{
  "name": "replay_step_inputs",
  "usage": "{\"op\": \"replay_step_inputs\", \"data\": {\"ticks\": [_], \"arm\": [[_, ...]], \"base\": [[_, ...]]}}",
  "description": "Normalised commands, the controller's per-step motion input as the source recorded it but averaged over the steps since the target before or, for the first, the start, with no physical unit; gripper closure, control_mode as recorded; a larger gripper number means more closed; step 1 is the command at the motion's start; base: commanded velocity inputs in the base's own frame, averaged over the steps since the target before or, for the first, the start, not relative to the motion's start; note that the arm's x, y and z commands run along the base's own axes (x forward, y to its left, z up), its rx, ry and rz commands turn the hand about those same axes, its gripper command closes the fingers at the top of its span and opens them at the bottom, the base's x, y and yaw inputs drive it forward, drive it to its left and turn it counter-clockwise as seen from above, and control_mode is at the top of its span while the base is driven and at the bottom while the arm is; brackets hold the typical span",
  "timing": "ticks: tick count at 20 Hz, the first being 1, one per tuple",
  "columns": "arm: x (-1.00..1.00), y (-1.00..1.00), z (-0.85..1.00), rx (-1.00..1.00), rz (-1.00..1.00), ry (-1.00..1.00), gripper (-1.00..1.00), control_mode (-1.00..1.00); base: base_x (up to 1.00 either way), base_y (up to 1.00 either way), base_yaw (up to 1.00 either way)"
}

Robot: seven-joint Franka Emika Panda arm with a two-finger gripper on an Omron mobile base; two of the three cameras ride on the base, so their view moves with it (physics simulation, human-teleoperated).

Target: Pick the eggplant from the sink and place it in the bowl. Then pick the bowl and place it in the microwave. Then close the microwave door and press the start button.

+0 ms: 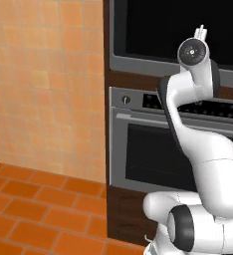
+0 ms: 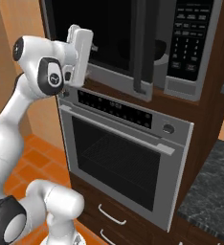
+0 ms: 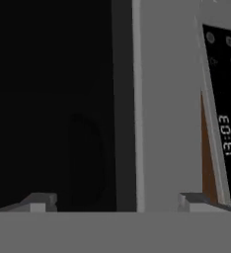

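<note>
Fingers (image 3: 38, 201) spread wide, gripping nothing, raised level with the microwave (image 2: 190, 48). Just beyond, microwave door (image 2: 109, 43) standing partly ajar, bar handle (image 2: 140, 48) at its free edge. Farther, oven (image 2: 123, 158) clock reading 13:03.

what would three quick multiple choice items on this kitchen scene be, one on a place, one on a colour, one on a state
1. Where is the oven?
A. Below the microwave
B. Above it
C. Across the room

2. What colour is the floor?
A. Grey
B. Orange
C. White

3. How does the microwave door stand?
A. Fully shut
B. Removed
C. Partly open

Key: 1 A, the oven's control strip sits under the microwave frame; 2 B, orange tiles fill the left base view; 3 C, the door's handled edge juts out from the keypad panel.
</note>
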Motion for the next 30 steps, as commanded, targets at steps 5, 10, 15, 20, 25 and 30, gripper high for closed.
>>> {"op": "replay_step_inputs", "data": {"ticks": [5, 10, 15, 20, 25, 30], "arm": [[0.48, -0.22, 0.0, 0.01, 0.03, 0.0, -1.0, -1.0], [0.5, -0.17, 0.0, 0.0, 0.03, 0.0, -1.0, -1.0], [0.76, -0.18, -0.05, 0.0, 0.04, 0.0, -1.0, -1.0], [0.04, -0.03, -0.03, 0.0, 0.04, -0.01, -1.0, -1.0], [-0.94, 0.0, 0.24, -0.01, 0.09, 0.0, -1.0, -1.0], [-0.95, 0.0, 0.14, -0.21, 0.14, 0.07, -1.0, -1.0]], "base": [[0.0, 0.0, 0.0], [0.0, 0.0, 0.0], [0.0, 0.0, 0.0], [0.0, 0.0, 0.0], [0.0, 0.0, 0.0], [0.0, 0.0, 0.0]]}}
